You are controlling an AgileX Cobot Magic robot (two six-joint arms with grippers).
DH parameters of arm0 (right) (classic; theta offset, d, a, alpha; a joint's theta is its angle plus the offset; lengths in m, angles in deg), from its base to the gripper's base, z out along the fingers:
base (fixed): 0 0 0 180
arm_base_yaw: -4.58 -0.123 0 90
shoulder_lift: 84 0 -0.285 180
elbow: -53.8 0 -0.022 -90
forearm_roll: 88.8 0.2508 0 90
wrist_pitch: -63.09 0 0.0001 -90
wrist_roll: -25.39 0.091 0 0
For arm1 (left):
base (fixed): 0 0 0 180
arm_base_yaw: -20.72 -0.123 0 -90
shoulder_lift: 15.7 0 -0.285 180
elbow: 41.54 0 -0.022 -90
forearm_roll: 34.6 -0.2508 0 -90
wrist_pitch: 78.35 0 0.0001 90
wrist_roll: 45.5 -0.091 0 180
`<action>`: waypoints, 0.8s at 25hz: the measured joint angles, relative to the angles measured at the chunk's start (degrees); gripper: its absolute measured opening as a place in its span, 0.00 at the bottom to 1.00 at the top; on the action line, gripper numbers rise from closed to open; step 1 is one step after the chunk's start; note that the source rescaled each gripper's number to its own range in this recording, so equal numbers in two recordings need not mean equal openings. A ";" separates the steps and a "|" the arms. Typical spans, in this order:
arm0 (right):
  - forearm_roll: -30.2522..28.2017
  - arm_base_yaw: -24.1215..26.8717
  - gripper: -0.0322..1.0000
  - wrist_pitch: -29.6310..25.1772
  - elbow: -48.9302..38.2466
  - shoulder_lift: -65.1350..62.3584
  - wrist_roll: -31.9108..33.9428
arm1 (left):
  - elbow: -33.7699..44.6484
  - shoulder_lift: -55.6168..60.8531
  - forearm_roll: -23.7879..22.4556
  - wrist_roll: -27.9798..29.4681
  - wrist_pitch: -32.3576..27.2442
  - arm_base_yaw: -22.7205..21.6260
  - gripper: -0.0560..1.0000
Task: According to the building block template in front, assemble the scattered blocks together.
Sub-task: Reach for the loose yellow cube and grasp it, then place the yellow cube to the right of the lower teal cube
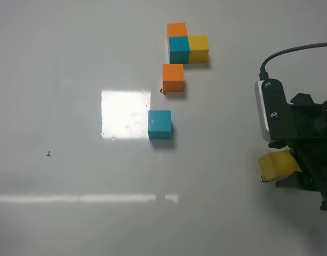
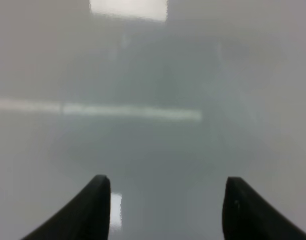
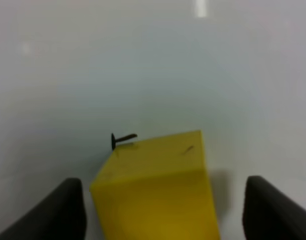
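At the right edge of the table (image 1: 56, 224) we find the yellow cube (image 1: 276, 165), flat on the surface under the right gripper (image 3: 162, 220). Its jaws stand wide, one on each side of the cube, with bare table showing in both gaps. Nothing is gripped yet.

We judge the cube light and rigid. Its flat, parallel sides should suit a pinch, and the matte skin should not slip much. We would take it by two opposite side faces, centred between the pads. In the right wrist view it looks turned a little against the jaws, so closing may twist it or nudge it along the smooth table.

It is a plain, sharp-edged yellow block with a faint scuff on one side face, and a small black mark (image 3: 124, 138) lies on the table just behind it.

The teal cube (image 1: 160, 124) rests near the middle beside a patch of glare. The orange cube (image 1: 173, 77) lies beyond it, just short of the template (image 1: 178, 49). Both are well apart from the yellow one. The template is an L with teal at the corner, orange on one arm and yellow on the other.

The left gripper (image 2: 167, 210) shows its fingers apart over bare table with nothing between them.
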 joint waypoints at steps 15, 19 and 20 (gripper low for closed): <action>-0.14 0.00 0.41 -0.02 0.00 0.02 0.06 | 0.00 0.00 0.00 0.00 0.00 -0.05 0.29; -0.26 0.00 0.41 -0.40 0.34 0.07 -0.39 | 0.00 0.00 0.00 0.00 0.00 -0.05 0.29; -0.26 0.00 0.41 -0.71 0.80 0.06 -0.44 | 0.00 0.00 0.00 0.00 0.00 -0.05 0.29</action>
